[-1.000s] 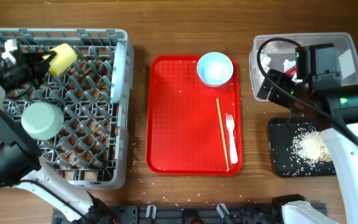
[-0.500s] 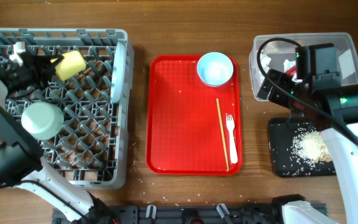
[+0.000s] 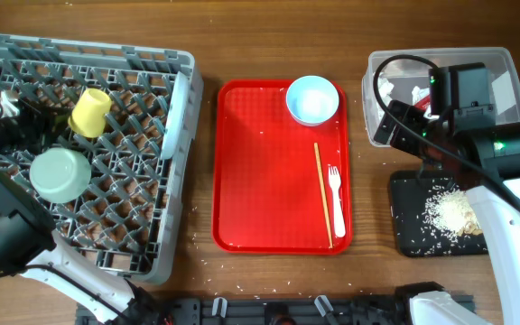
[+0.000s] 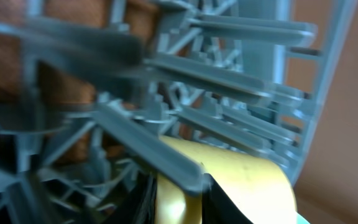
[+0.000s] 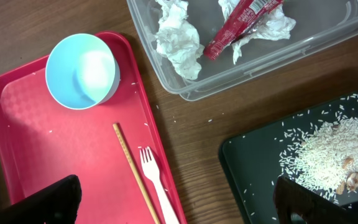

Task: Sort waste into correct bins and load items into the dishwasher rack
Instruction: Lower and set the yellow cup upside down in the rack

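The yellow cup [image 3: 90, 112] lies tilted among the pegs at the back of the grey dishwasher rack [image 3: 176, 99], next to an upturned pale bowl [image 3: 60, 174]. My left gripper [image 3: 57, 116] reaches to the cup from the left. Up close, its dark fingers [image 4: 145, 202] stand either side of the yellow cup [image 4: 253, 186] wall, blurred. A pale blue bowl [image 3: 312, 99], chopstick [image 3: 322, 194] and white fork [image 3: 336, 199] sit on the red tray [image 3: 260, 199]. My right gripper [image 5: 179, 205] hovers open and empty over the table by the fork [image 5: 157, 186].
The clear tub [image 5: 328, 37] at the back right holds crumpled tissue [image 5: 178, 37] and a red sachet [image 5: 244, 22]. The black tray [image 5: 253, 168] in front of it holds a heap of rice [image 5: 328, 152]. Loose grains dot the wood.
The yellow cup has come down from the rack's back left to lie among the pegs. The rack has shifted slightly right and skewed. The right arm has not moved.
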Robot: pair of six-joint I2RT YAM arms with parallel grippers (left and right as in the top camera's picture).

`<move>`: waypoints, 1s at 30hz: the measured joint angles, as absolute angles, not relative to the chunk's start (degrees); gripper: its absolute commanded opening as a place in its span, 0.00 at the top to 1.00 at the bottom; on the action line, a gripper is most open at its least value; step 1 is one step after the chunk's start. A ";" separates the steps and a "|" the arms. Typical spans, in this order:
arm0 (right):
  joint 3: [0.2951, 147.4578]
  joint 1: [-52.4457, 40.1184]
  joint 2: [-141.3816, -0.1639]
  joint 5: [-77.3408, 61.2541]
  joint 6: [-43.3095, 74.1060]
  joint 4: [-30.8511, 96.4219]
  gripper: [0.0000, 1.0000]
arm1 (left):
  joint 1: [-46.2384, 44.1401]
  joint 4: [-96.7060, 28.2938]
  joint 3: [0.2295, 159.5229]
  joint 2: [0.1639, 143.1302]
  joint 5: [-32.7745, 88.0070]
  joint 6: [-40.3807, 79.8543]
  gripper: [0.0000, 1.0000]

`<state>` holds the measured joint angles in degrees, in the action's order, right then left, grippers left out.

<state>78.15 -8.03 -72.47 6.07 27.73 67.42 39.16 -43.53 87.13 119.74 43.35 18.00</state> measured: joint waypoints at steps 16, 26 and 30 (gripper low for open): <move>78.15 -8.03 -72.47 6.07 27.73 67.42 0.00 | 38.70 -45.87 86.39 100.84 34.09 17.85 0.96; 78.15 -8.03 -72.47 6.07 27.73 67.40 0.00 | 27.99 -43.72 86.39 98.96 30.48 17.50 0.96; 78.15 -8.03 -72.47 6.07 27.73 67.42 0.00 | 17.56 -42.13 86.39 98.98 19.77 16.58 0.96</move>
<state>78.15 -8.03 -72.47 6.07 27.73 67.42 17.56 -42.13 86.39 98.98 19.77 16.58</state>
